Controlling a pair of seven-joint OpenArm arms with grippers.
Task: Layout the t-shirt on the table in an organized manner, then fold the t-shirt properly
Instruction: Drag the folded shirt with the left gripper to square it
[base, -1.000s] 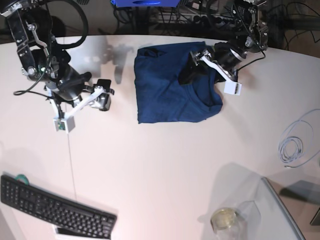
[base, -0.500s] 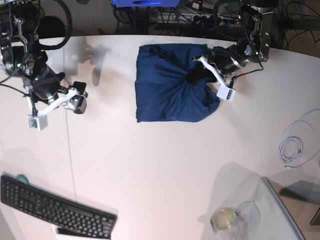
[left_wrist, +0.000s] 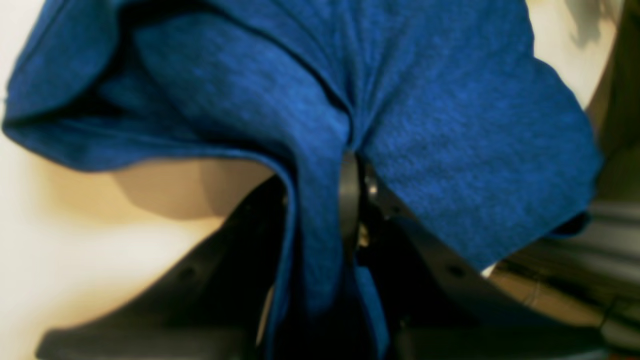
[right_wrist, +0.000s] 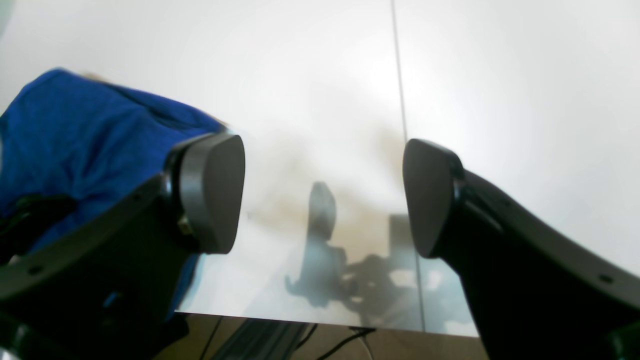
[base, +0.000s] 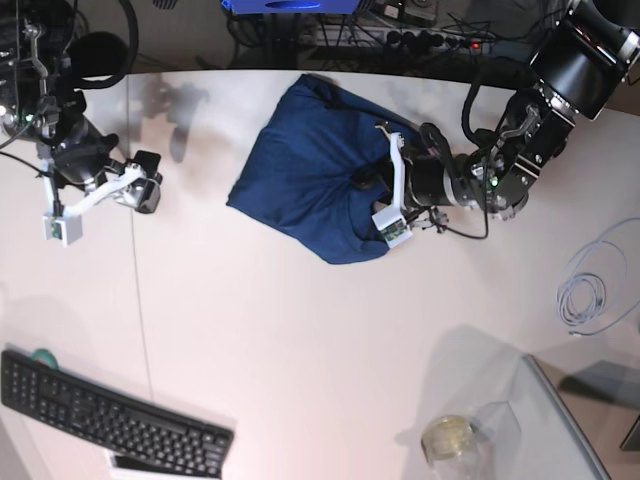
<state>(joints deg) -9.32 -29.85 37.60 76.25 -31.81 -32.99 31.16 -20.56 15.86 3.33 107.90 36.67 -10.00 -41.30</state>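
Note:
The dark navy t-shirt (base: 305, 170) lies skewed and bunched on the white table (base: 300, 330), toward the far middle. My left gripper (base: 368, 182) comes in from the right and is shut on a fold of it. In the left wrist view the blue t-shirt (left_wrist: 450, 125) drapes from the closed left gripper (left_wrist: 352, 162), raised off the table (left_wrist: 50, 240) there. My right gripper (base: 148, 190) hovers open at the far left, apart from the cloth. In the right wrist view the right gripper (right_wrist: 322, 195) holds nothing, and the t-shirt (right_wrist: 75, 135) shows at the left.
A black keyboard (base: 110, 420) sits at the near left corner. A coiled white cable (base: 585, 295) lies at the right edge. A glass jar (base: 450, 438) and a glass panel (base: 565, 425) stand at the near right. A thin dark seam (base: 140, 330) crosses the tabletop.
My left gripper closed on the shirt and dragged it left and toward the front, turning the neat rectangle into a skewed, bunched shape. The right arm drew back to the left.

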